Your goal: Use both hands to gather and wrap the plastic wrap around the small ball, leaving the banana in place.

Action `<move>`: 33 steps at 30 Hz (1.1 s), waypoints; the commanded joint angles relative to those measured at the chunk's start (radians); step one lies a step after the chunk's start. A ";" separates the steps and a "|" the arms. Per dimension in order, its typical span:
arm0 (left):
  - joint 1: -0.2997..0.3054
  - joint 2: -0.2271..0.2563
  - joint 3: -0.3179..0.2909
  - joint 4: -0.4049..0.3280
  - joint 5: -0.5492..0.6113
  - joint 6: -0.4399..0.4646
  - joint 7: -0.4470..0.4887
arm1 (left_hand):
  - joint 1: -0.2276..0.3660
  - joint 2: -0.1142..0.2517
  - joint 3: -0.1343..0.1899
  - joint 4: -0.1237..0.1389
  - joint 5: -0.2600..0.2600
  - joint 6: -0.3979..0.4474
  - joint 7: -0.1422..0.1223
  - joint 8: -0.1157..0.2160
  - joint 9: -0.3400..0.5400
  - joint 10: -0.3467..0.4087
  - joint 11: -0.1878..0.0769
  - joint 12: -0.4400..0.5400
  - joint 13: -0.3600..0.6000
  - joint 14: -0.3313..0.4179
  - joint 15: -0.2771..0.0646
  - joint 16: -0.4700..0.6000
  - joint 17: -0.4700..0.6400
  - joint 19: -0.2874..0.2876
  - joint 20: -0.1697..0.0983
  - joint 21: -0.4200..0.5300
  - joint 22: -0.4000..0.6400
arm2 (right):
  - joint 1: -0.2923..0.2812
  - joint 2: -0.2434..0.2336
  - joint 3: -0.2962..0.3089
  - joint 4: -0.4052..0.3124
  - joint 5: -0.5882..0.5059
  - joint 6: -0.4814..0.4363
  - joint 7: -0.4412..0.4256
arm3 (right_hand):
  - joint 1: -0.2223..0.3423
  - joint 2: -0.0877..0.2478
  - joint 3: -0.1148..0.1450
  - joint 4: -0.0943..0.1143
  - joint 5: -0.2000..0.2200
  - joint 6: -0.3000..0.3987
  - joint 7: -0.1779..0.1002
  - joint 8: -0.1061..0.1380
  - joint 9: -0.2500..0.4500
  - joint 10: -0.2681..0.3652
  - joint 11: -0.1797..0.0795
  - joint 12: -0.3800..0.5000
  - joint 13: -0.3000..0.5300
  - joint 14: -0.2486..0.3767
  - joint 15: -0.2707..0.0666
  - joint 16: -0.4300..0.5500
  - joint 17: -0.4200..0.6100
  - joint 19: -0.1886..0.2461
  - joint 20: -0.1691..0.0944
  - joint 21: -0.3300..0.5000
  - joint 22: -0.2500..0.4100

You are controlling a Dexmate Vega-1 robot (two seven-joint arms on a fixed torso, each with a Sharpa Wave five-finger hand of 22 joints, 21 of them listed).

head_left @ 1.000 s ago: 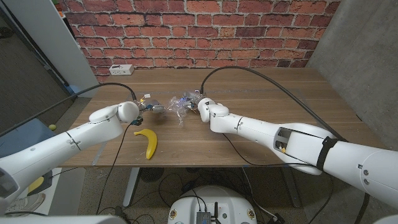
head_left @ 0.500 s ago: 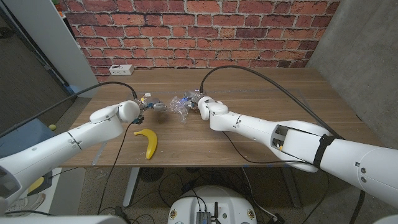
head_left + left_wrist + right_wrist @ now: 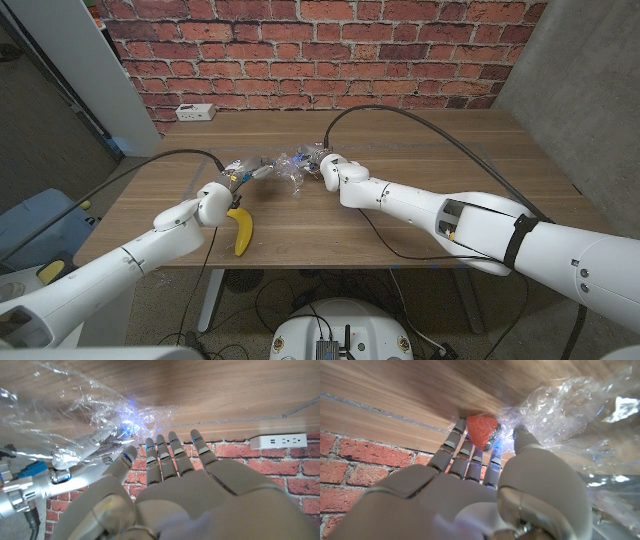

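Your right hand (image 3: pixel 470 485) has its fingers up against the red ball (image 3: pixel 481 429), pinning it where the wrap (image 3: pixel 287 165) bunches beside the thumb, probably so it can't roll. I can't tell if it's actually gripped. Your left hand (image 3: pixel 170 485) is spread, holding nothing, wrap just past its fingertips. The banana (image 3: pixel 240 228) sits right under your left wrist, so sweep away from it. Plenty of bare table (image 3: pixel 450 160) beyond both hands.
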 commanded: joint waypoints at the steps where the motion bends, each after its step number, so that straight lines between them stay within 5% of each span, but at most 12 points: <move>1: 0.055 -0.079 -0.053 0.082 0.045 -0.126 0.484 | 0.012 0.002 0.003 -0.011 -0.003 -0.006 -0.012 -0.004 0.005 0.001 0.004 0.002 0.005 0.006 0.000 0.000 0.004 0.000 0.002 0.008 0.003 | -0.058 -0.063 0.096 -0.075 0.055 0.137 -0.130 | -0.067 -0.010 -0.023 0.036 -0.002 -0.015 0.008 -0.006 0.003 0.000 0.020 -0.007 0.004 -0.016 -0.023 -0.009 0.005 -0.025 0.006 -0.008 0.000; 15: 0.067 -0.092 -0.086 0.098 0.000 -0.203 0.462 | 0.016 0.004 0.001 -0.015 -0.010 -0.026 -0.016 -0.012 0.005 -0.009 0.004 -0.006 0.006 -0.006 0.001 -0.010 0.007 -0.003 0.005 0.007 0.003 | -0.198 -0.147 0.272 -0.220 0.148 0.331 -0.324 | -0.128 -0.029 -0.051 0.055 0.002 0.002 0.023 0.002 0.002 0.013 0.030 -0.006 0.004 -0.018 -0.015 -0.011 0.007 -0.052 0.019 -0.021 0.000; 33: 0.079 -0.091 -0.153 0.180 -0.191 -0.465 0.331 | 0.018 0.007 -0.015 -0.018 -0.025 -0.054 -0.023 -0.018 0.005 -0.051 0.005 -0.026 0.008 -0.041 -0.001 -0.024 0.014 0.013 0.011 0.015 0.004 | -0.337 -0.193 0.429 -0.375 0.258 0.361 -0.401 | -0.083 0.003 -0.006 0.017 0.014 0.038 0.041 0.011 0.000 0.046 0.040 0.001 0.003 0.003 -0.007 -0.016 -0.007 -0.053 0.021 -0.023 0.000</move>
